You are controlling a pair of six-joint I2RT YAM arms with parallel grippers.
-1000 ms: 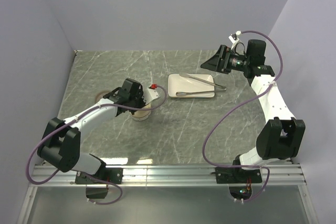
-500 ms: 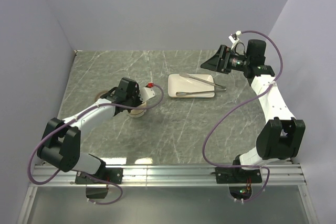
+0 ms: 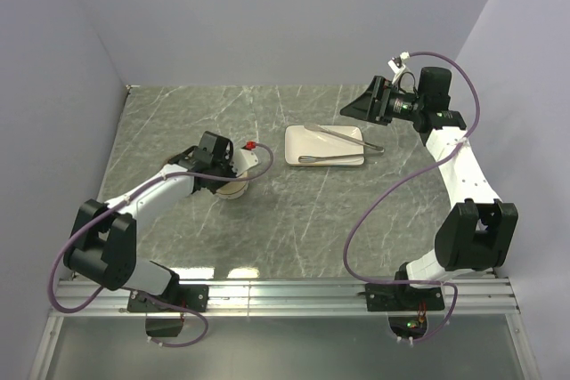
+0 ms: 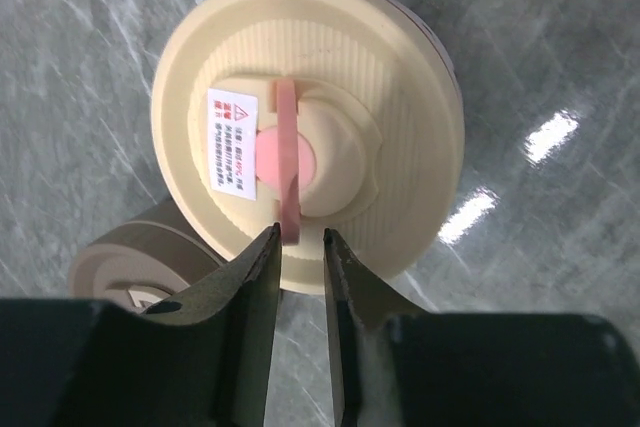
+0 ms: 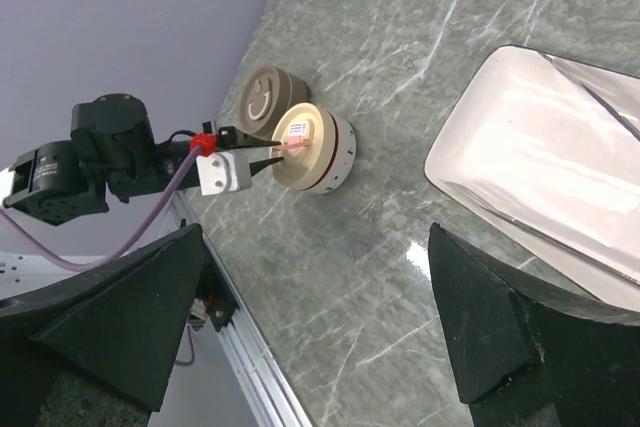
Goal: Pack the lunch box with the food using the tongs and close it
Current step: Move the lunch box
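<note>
The lunch box is a round cream container with its lid on and a pink tab standing across the lid's middle. It also shows in the top view and the right wrist view. My left gripper hangs over its near rim, slightly open, with the tab's end against the left finger and a gap to the right one. The silver tongs lie on the white plate. My right gripper hovers wide open and empty beyond the plate. The food is out of view.
A brown round container with a raised grip on its lid sits right beside the lunch box, on its left in the top view. The plate's edge lies to the right. The aluminium rail runs along the table's near edge.
The left gripper's jaws have parted off the pink tab, and the left arm has drawn back a little to the left. The right arm has not moved.
</note>
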